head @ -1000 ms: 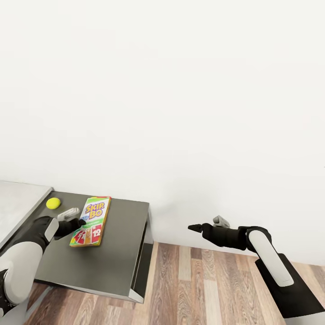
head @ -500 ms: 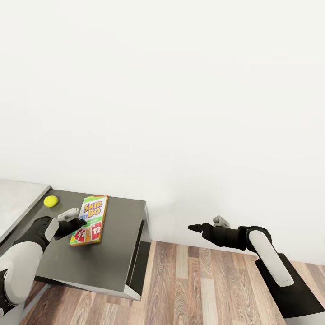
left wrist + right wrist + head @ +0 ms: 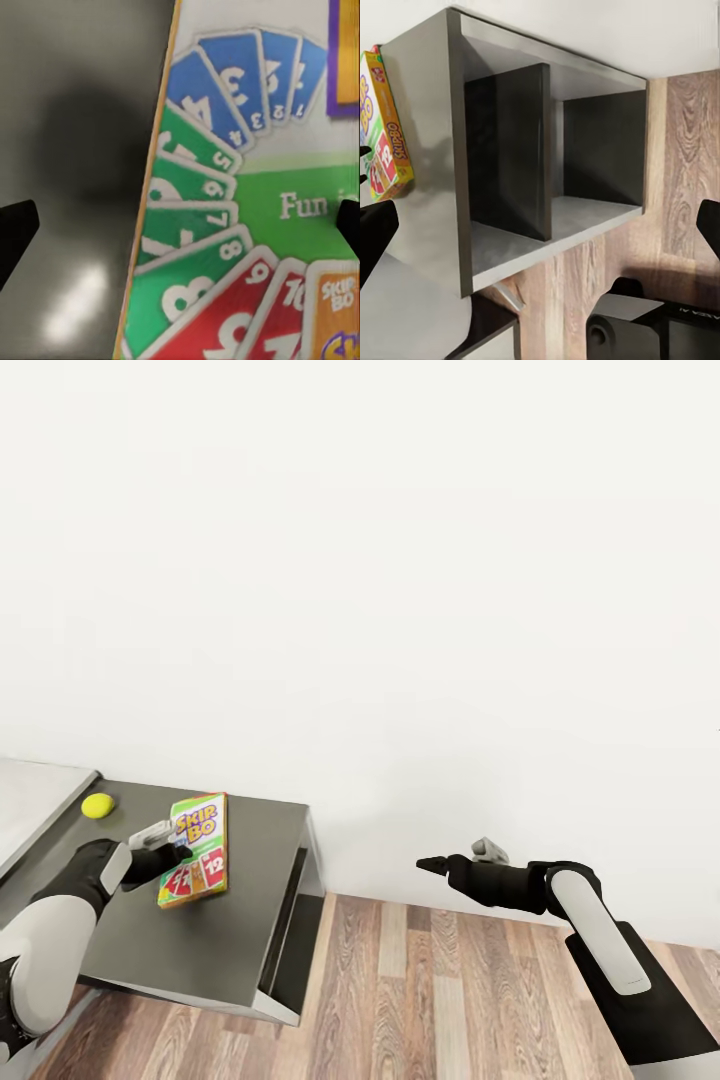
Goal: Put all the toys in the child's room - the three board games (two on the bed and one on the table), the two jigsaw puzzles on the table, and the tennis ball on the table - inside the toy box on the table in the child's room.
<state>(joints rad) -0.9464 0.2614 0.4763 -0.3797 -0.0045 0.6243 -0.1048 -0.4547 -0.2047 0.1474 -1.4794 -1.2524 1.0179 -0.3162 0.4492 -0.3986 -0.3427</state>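
Hovering over the near edge of the Skip-Bo board game, the left gripper has its fingers spread wide, one black tip over bare grey surface and the other over the box's printed face; whether either touches the box is hard to judge. The game lies flat on the dark grey table, whose side shows two open compartments. The tennis ball rests to the left of the box, near the wall. The right gripper hangs unclenched and empty over the wood-plank floor, well apart from the table.
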